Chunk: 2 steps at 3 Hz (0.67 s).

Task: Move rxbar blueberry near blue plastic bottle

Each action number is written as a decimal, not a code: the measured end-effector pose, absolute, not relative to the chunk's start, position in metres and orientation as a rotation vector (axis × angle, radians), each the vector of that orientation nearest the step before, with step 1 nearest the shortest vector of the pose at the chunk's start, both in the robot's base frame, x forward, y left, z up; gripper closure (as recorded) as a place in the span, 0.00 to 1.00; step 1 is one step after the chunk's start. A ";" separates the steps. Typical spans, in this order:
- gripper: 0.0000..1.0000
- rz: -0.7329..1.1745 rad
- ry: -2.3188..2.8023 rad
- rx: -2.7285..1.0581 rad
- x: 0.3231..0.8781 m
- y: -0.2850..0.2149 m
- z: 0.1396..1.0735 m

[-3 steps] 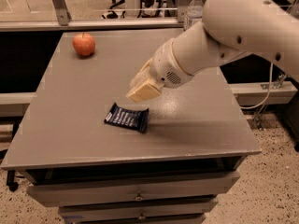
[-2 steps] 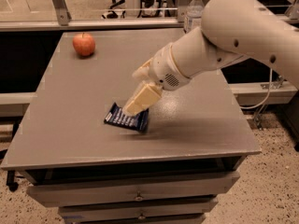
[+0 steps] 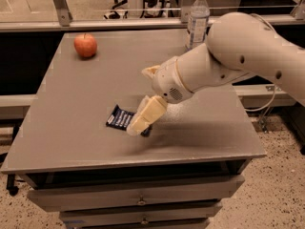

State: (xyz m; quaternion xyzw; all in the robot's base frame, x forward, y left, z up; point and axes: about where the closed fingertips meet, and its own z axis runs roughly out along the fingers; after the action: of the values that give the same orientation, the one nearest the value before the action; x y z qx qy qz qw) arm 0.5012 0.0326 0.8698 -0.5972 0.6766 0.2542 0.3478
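The rxbar blueberry (image 3: 120, 119), a flat dark navy bar with white lettering, lies on the grey table (image 3: 71, 94) near the front middle. My gripper (image 3: 142, 120) hangs down over the bar's right end and covers it. The blue plastic bottle (image 3: 198, 19), clear with a white cap, stands upright at the table's back right, partly behind my arm. The bar is far from the bottle.
A red apple (image 3: 86, 45) sits at the back left of the table. My big white arm (image 3: 238, 51) reaches in from the right over the table's right half. Drawers run below the front edge (image 3: 138, 202). A rail runs behind the table.
My gripper has come down a little over the bar's right end. The bar, apple and bottle have not moved.
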 end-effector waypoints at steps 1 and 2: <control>0.00 0.647 1.710 -1.580 0.497 0.038 0.857; 0.16 0.640 1.691 -1.596 0.494 0.041 0.846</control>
State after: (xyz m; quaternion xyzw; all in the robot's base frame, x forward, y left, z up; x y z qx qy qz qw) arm 0.4945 0.0411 0.8463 -0.6183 0.6550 0.2480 0.3568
